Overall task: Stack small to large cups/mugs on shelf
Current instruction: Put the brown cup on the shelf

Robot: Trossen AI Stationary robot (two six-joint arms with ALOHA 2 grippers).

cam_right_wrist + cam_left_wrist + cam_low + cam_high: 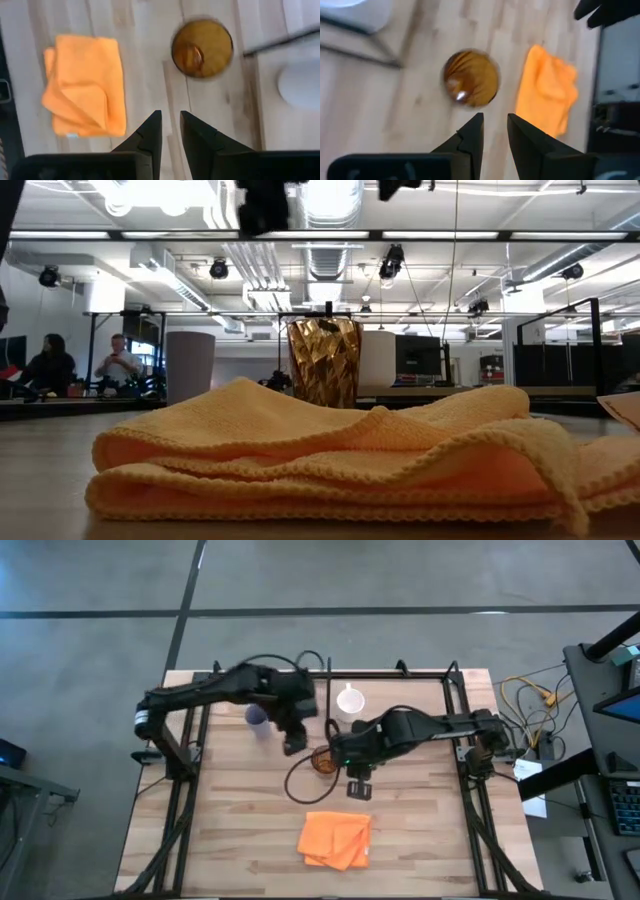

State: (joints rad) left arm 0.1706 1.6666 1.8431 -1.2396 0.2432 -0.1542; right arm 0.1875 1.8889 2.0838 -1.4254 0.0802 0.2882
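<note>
Left hand (494, 131): hovering above the table, fingers a narrow gap apart, holding nothing; the amber cup lies just ahead of its tips.
Right hand (170, 129): also over the table, fingers nearly together with a slim gap, empty; it looks down on the same cup from the other side.
Amber cup (324, 761): standing upright on the bare table (230, 830) between the two hands, not on the shelf yet.
Its look: translucent brown, ribbed or faceted walls that catch the light, open mouth up.
How it should handle: I'd guess light and rigid, glass or hard plastic, slick on the outside; a pinch across the rim or around the wall seems best, and gently, since it could slip or tip.
White mug (350, 700): on the table (400, 690) at the far side, beside the thin black divider.
Lavender tumbler (257, 717): tall, pale, standing near the left arm, partly hidden by it.
Orange cloth (336, 839): folded, soft, lying on the near part of the table, well apart from the cups.
</note>
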